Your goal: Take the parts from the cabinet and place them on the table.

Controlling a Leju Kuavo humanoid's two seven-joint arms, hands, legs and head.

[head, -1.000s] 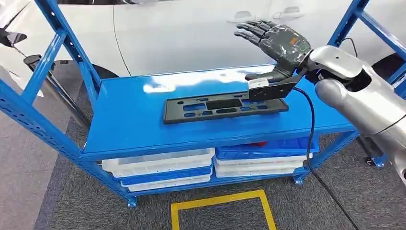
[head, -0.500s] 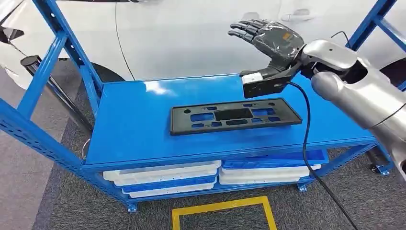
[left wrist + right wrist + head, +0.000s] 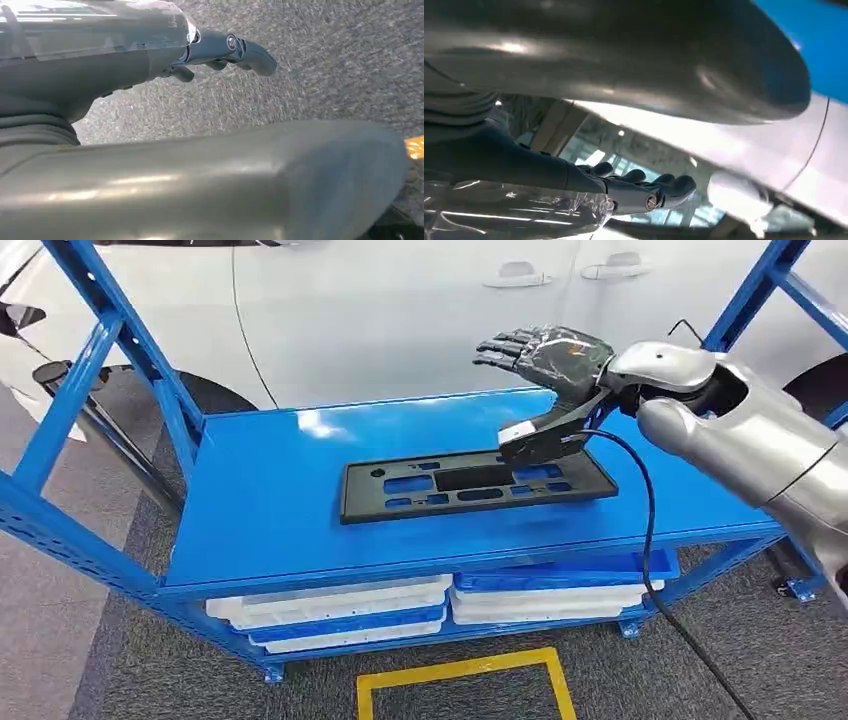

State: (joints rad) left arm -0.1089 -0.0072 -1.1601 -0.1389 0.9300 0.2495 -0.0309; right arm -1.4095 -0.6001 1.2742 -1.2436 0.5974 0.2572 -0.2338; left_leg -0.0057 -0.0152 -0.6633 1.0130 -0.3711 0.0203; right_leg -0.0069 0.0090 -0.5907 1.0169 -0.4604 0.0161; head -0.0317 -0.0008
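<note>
While empty and spread, right hand (image 3: 545, 350) above flat, slotted black plastic panel (image 3: 475, 483).

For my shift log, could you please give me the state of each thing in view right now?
black part: flat on the blue shelf, not held.
right hand: open, empty, above the part's far right end.
left hand: hanging over the carpet, holding nothing.
trays: stacked on the lower shelf.

A white car (image 3: 400, 310) stands behind; yellow floor tape (image 3: 460, 675) marks grey carpet (image 3: 100, 640).
</note>
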